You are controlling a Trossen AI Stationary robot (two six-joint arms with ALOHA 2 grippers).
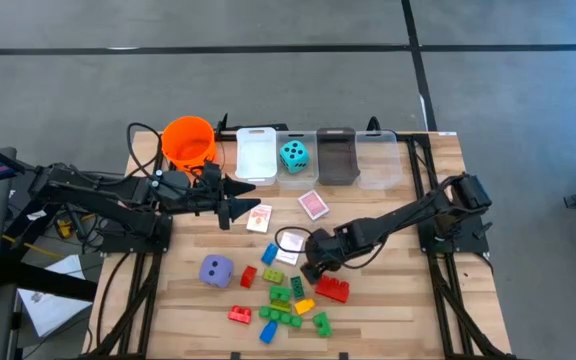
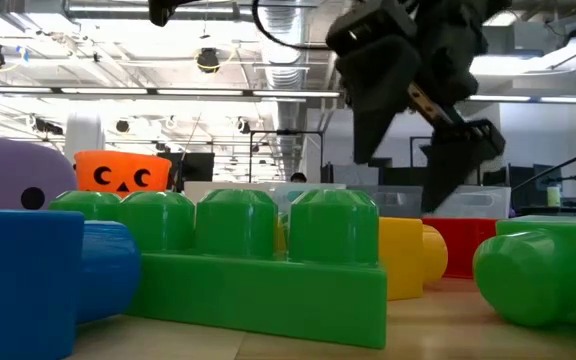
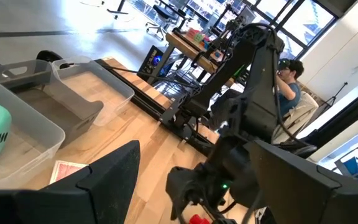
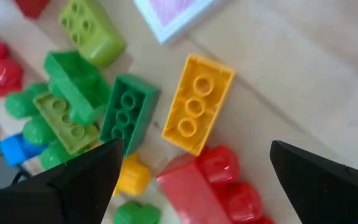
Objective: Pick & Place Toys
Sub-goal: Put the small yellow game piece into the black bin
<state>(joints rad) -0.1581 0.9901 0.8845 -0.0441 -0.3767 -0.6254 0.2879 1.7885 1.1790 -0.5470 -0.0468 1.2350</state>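
Loose bricks lie flat on the table's near middle: a yellow brick, a dark green brick, a red brick and others in green, blue and red. My right gripper hangs open above them, slanting down; its fingers stand apart over the red brick. A purple die rests on the table left of the bricks. A teal die sits in a clear bin. Pink-backed cards lie flat mid-table. My left gripper waits open, raised beside the orange bucket.
A white bin, a dark bin and a clear bin line the far edge, right of the orange bucket. A cable loop lies by the right gripper. Bare wood lies at the near right. A person sits beyond the table.
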